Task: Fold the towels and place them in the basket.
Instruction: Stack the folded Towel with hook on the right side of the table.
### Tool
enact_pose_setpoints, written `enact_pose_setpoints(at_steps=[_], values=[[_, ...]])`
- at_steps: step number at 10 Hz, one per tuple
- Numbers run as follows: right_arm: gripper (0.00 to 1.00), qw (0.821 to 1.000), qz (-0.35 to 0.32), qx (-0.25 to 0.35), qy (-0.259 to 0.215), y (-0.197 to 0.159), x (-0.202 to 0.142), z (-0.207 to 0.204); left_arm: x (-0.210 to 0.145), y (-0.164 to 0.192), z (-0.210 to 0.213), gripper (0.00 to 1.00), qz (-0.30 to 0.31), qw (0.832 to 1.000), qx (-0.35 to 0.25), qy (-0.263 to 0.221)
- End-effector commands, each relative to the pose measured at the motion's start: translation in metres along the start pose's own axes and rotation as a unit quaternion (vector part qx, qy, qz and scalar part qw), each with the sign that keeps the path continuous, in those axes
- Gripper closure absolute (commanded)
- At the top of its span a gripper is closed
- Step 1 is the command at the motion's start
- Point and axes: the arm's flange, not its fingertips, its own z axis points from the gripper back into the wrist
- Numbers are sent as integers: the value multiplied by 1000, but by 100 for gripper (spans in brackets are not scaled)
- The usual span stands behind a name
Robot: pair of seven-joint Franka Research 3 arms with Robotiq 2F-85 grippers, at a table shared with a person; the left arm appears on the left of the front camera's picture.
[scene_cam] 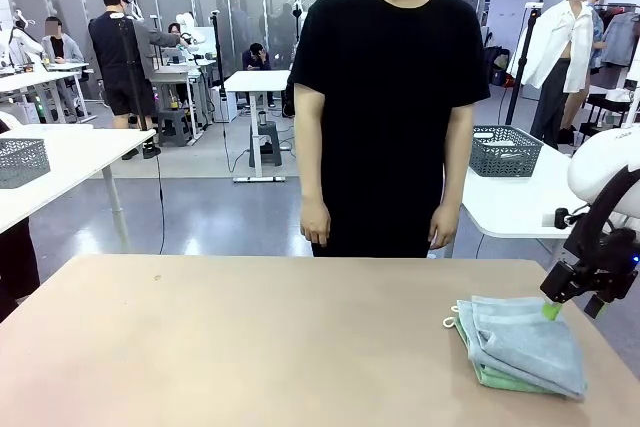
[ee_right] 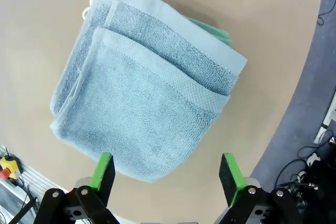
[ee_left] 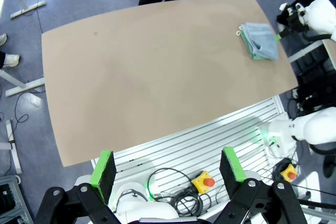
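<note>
Two folded towels lie stacked at the table's front right. The pale blue-grey towel [scene_cam: 525,342] [ee_right: 147,103] lies on top of the mint green towel [scene_cam: 500,379] [ee_right: 212,30], whose edge peeks out underneath. My right gripper [scene_cam: 572,309] [ee_right: 165,174] hovers open just over the stack's right edge, holding nothing. My left gripper [ee_left: 168,169] is open and empty, high above the near edge, with the stack [ee_left: 260,39] far off. A dark grey mesh basket [scene_cam: 505,150] stands on the white side table at the far right.
The person [scene_cam: 385,107] stands at the far side of the tan table [scene_cam: 250,337], hands down at the sides. Another grey mesh basket [scene_cam: 22,160] sits on a white table to the left. The right arm's white body [scene_cam: 605,172] rises at the right edge.
</note>
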Motion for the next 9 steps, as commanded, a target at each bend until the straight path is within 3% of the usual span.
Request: enact_pose_setpoints(at_steps=[1,8,9], values=[[0,1000,8,4,-1,-1,-2,1,-5,-4,7,0,-1,1000,0,-7],[0,1000,0,0,0,0,0,0,-5,-4,7,0,-1,1000,0,-7],[0,1000,3,14,-17,7,7,31,-5,-4,7,0,-1,1000,0,-7]])
